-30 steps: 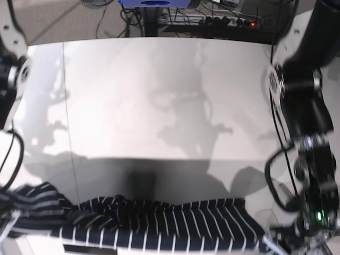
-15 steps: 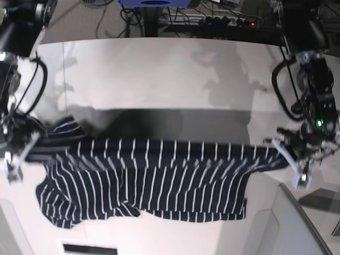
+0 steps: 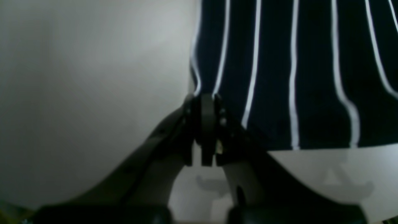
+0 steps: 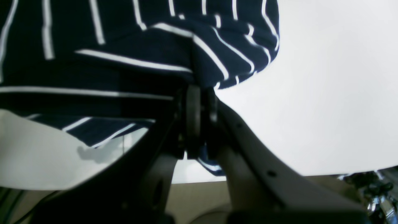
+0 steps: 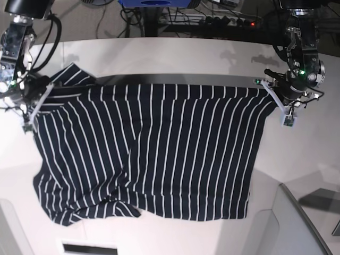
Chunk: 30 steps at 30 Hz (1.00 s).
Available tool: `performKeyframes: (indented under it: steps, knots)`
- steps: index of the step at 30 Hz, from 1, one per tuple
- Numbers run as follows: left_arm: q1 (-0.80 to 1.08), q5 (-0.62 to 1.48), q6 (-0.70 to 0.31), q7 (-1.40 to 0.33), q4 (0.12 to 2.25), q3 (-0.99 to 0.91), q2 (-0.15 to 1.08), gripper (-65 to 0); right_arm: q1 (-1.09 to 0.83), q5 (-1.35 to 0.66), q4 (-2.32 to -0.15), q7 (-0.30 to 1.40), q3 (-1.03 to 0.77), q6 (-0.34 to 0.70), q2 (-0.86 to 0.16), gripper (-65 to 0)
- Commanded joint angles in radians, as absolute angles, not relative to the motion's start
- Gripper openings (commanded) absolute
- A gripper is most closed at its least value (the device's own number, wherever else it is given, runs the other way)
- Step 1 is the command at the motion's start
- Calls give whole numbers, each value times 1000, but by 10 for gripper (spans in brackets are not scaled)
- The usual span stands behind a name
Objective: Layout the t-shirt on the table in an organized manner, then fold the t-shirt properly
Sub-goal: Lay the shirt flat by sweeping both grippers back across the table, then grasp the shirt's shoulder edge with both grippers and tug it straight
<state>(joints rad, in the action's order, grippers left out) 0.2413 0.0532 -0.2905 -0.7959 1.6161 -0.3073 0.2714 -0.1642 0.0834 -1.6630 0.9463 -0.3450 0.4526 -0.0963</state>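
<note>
The dark navy striped t-shirt (image 5: 154,149) is stretched wide between my two grippers over the white table (image 5: 175,58); its lower part drapes toward the near edge, with a crumpled fold at the lower left. My left gripper (image 5: 268,87) is shut on the shirt's top corner at the right of the base view. The left wrist view shows this gripper (image 3: 206,99) pinching the shirt's edge (image 3: 295,62). My right gripper (image 5: 34,98) is shut on the shirt near the sleeve at the left. The right wrist view shows this gripper (image 4: 199,93) clamping bunched fabric (image 4: 124,40).
Cables and a power strip (image 5: 228,21) lie on the floor beyond the table's far edge, next to a blue object (image 5: 154,2). A white curved panel (image 5: 297,223) sits at the near right corner. A seam line (image 5: 64,53) runs down the table at the left.
Both grippers have moved toward the far side of the table, pulling the shirt with them. The shirt now spreads over much more of the table, with its full striped body showing.
</note>
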Motion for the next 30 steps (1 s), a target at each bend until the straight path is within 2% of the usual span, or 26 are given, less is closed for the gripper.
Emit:
performKeyframes:
  steps: [1, 13, 15, 17, 19, 21, 22, 23, 25, 26, 28, 30]
  knots:
    - [248, 33, -275, -777, 1629, -331, 292, -650, -177, 93, -1681, 944, -351, 446, -107, -648]
    - [297, 33, -275, -774, 1636, -348, 271, -650, -231, 96, -1635, 946, -354, 444, -82, -636]
    - [302, 33, -275, -776, 1652, -348, 268, -650, -231, 96, -1650, 978, -354, 441, -82, -576]
    - [326, 33, -275, -776, 1673, -349, 268, -650, -231, 96, -1690, 1013, -354, 441, -82, -456]
    - [355, 33, -275, -776, 1707, -351, 266, -650, -236, 96, -1751, 1038, -355, 441, -79, -309]
    - [387, 33, -275, -776, 1751, -351, 265, -482, -246, 96, -1830, 1047, -381, 441, -76, -198]
    - [406, 33, -274, -776, 1782, -364, 265, -403, -245, 96, -1873, 1046, -406, 441, -59, -174]
    - [424, 33, -274, -776, 1810, -395, 263, -334, -242, 96, -1903, 1043, -429, 443, -50, -174]
    - [437, 33, -274, -776, 1870, -475, 242, -240, -219, 94, -1939, 1041, -461, 446, -47, -185]
    - [435, 33, -274, -776, 1896, -524, 228, -219, -189, 94, -1936, 1041, -466, 447, -53, -191]
    - [407, 33, -274, -776, 1925, -582, 220, -217, -139, 93, -1886, 1009, -463, 447, -81, -207]
    - [341, 31, -274, -776, 1917, -582, 219, -217, -73, 93, -1778, 928, -461, 447, -93, -254]
